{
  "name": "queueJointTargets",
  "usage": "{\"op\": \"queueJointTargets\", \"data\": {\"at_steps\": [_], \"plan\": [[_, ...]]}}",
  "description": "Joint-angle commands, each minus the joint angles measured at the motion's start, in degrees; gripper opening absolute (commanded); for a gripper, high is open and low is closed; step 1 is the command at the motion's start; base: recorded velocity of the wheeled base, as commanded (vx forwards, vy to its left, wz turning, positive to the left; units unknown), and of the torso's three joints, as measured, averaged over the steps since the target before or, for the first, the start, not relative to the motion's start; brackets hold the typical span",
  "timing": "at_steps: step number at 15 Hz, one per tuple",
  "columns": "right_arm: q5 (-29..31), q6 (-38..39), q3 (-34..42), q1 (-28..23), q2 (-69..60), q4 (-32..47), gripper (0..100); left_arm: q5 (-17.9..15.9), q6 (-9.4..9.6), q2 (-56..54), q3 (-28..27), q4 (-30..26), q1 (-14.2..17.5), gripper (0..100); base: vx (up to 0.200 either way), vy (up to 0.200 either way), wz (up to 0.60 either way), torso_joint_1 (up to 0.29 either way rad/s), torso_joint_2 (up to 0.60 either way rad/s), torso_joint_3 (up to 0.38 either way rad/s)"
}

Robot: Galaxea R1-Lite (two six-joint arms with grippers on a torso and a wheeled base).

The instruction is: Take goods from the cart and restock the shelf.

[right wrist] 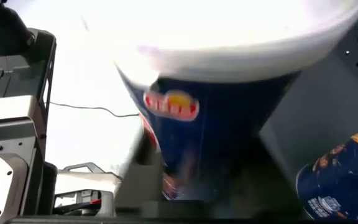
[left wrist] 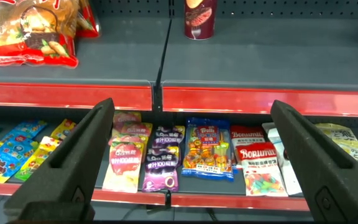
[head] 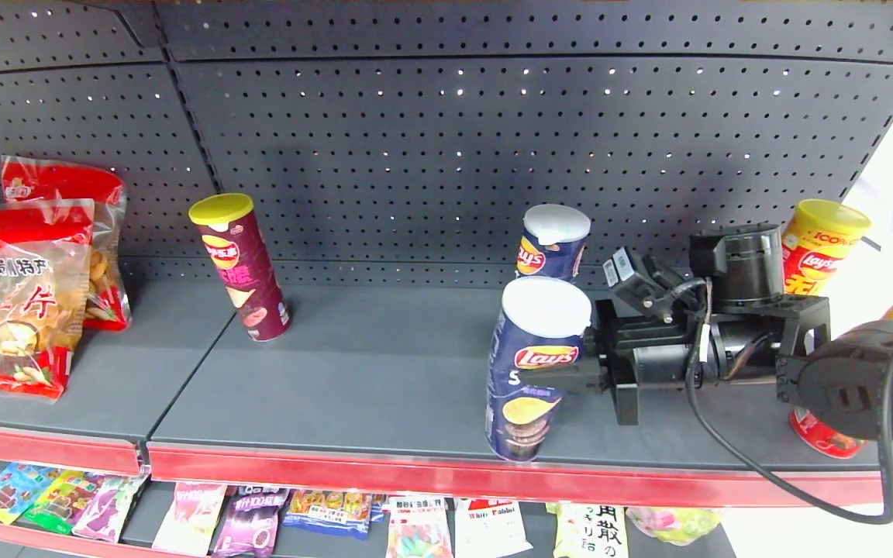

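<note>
since the right claw (head: 559, 372) grips the tilted blue can (head: 524, 415) by the shelf (head: 353, 387) edge, letting go could topple it; left claw (left wrist: 192, 109) apart

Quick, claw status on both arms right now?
Left claw: open, empty.
Right claw: closed, holding the blue chip can.
</note>
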State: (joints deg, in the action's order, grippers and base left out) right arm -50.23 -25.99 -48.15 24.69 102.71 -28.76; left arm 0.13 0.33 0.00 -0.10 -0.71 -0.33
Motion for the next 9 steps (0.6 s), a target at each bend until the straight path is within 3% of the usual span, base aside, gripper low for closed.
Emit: {"op": "queueJointTargets", "data": {"at_steps": [1, 9], "plan": [[0.0, 0.0, 0.4, 0.4, 0.0, 0.0, 0, 0.0, 0.02, 0.0, 0.0, 0.0, 0.0, 100, 0.000, 0.000, 0.00, 0.000, 0.00, 0.000], [2.9, -0.1, 5.1, -2.6, -6.1, 0.0, 0, 0.0, 0.02, 0.0, 0.0, 0.0, 0.0, 100, 0.000, 0.000, 0.00, 0.000, 0.00, 0.000]]}}
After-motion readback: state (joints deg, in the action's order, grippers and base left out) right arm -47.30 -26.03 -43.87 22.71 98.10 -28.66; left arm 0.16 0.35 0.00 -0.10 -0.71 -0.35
